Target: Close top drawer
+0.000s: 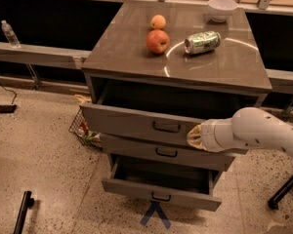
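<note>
The top drawer [136, 123] of the grey cabinet is partly open, showing its dark inside below the cabinet top. Its grey front panel has a small black handle [167, 126] at the centre. My gripper [194, 136], on the end of the white arm [254, 133], is against the right part of that front panel, to the right of the handle.
A slimmer middle drawer [136, 149] sticks out slightly and the bottom drawer [158, 191] is pulled far out. On the cabinet top [136, 57] lie an apple [157, 41], an orange [158, 21], a can [202, 42] and a white bowl [221, 9]. A wire basket [83, 128] stands left of the cabinet. A black stand leg [283, 191] is at the right.
</note>
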Robot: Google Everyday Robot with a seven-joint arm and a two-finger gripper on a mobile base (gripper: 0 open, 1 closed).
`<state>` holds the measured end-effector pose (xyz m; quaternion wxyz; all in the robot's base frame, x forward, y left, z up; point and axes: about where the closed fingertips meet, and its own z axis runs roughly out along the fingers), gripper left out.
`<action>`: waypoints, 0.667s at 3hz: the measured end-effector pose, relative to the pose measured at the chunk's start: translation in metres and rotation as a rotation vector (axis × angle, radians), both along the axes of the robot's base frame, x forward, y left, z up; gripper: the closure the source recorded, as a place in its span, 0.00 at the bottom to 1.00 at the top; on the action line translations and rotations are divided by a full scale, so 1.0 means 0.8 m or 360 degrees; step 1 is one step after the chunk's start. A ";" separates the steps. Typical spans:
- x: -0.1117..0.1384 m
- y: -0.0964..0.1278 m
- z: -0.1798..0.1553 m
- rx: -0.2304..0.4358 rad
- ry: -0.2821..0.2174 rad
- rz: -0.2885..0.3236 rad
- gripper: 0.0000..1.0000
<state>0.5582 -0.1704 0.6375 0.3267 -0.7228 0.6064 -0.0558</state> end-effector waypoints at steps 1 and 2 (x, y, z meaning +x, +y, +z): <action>0.022 -0.005 0.006 -0.0030 -0.0038 0.0012 1.00; 0.038 -0.009 0.006 -0.0064 -0.0061 0.0017 1.00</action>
